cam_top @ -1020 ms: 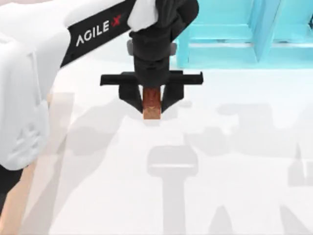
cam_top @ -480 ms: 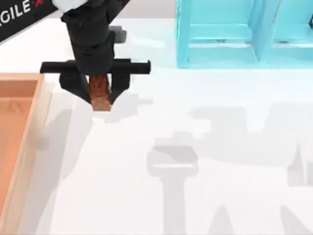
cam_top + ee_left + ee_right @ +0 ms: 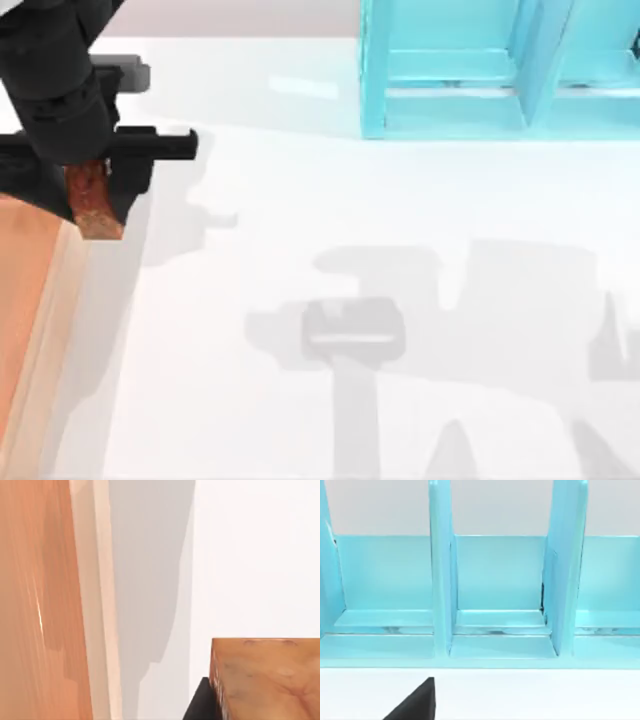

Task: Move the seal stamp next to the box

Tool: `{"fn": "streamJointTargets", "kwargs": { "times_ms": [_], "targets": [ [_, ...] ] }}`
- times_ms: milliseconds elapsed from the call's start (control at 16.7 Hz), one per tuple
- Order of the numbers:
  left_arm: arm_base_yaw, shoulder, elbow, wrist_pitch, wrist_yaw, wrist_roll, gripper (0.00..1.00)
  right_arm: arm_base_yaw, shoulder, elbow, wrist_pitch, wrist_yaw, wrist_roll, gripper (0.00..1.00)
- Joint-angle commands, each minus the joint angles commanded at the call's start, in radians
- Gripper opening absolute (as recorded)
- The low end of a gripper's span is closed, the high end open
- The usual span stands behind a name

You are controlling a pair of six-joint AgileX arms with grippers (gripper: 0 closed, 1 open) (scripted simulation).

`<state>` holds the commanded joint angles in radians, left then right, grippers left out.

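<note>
The left gripper [image 3: 95, 195] hung over the far left part of the table [image 3: 380, 240], its two black fingers clamped on the seal stamp [image 3: 93, 200]. The reddish-brown block pointed downward between them, its lighter tan end lowest in the top view. It was held above the white surface just beside the box [image 3: 25, 300], right at the pale raised rim that forms the box's right wall. From the left wrist view the stamp's tan base [image 3: 265, 677] sat close to the lens with a black finger [image 3: 200, 702] against it, and the light rim of the box [image 3: 92, 600] ran alongside, a strip of shadowed table between the two. Whether the stamp touched the table I could not tell.

At the far edge of the table, well apart from the stamp, stood a turquoise shelf frame [image 3: 470, 70] with upright dividers. The right wrist view faced its open compartments [image 3: 495, 580], with one dark fingertip of the right gripper [image 3: 417, 702] showing; whether that gripper was spread or closed could not be told. Nothing lay between stamp and box.
</note>
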<state>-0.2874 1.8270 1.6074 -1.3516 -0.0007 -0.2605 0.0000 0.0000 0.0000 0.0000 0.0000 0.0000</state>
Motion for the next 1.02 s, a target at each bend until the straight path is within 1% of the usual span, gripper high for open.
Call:
{"fn": "streamJointTargets", "kwargs": {
  "times_ms": [120,480,840,1020],
  "targets": [
    [0.014,-0.014,-0.014,-0.001,0.0,0.011,0.0,0.0,0.0,0.0,0.0,0.0,0.0,1.0],
    [0.011,-0.008,-0.028,0.016,-0.001,0.013,0.0,0.0,0.0,0.0,0.0,0.0,0.0,1.0],
    [0.018,0.008,-0.214,0.224,0.0,0.015,0.0,0.0,0.0,0.0,0.0,0.0,0.0,1.0],
    [0.018,0.012,-0.24,0.251,0.0,0.015,0.0,0.0,0.0,0.0,0.0,0.0,0.0,1.0]
  ]
}}
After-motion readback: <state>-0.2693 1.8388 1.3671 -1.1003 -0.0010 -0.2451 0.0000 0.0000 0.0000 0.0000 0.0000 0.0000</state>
